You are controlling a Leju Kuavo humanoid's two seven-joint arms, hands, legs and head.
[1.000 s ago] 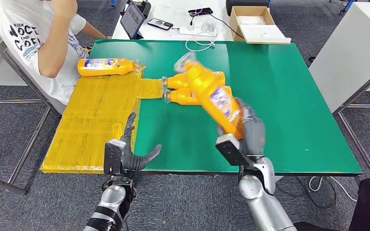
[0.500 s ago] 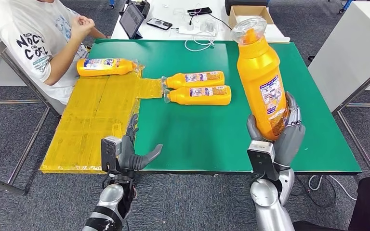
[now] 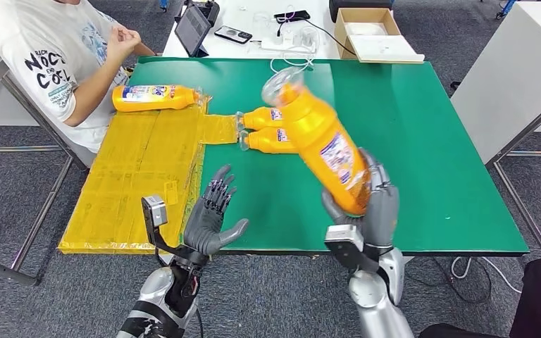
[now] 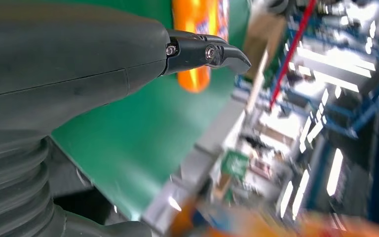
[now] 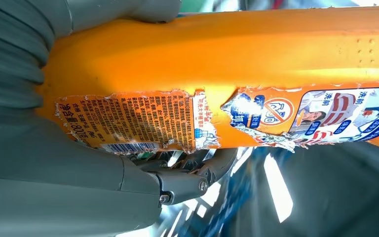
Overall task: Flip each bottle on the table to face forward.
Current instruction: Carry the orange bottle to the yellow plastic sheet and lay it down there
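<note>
Gripping the raised orange bottle (image 3: 322,145) by its base, the right hand (image 3: 370,211) tilts it above the green table (image 3: 423,141), near the front edge, cap leaning toward the far left. Two bottles (image 3: 271,130) lie side by side mid-table and a fourth bottle (image 3: 156,97) lies at the far left corner. Bare green stretches to the right. The left hand (image 3: 211,217) hovers at the front edge, fingers spread, holding nothing.

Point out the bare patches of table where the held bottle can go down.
The green table is bare right of the held bottle in the right hand, and along the near edge between both hands. It is crowded behind, where two bottles lie; a fourth bottle rests on the yellow mat.
</note>
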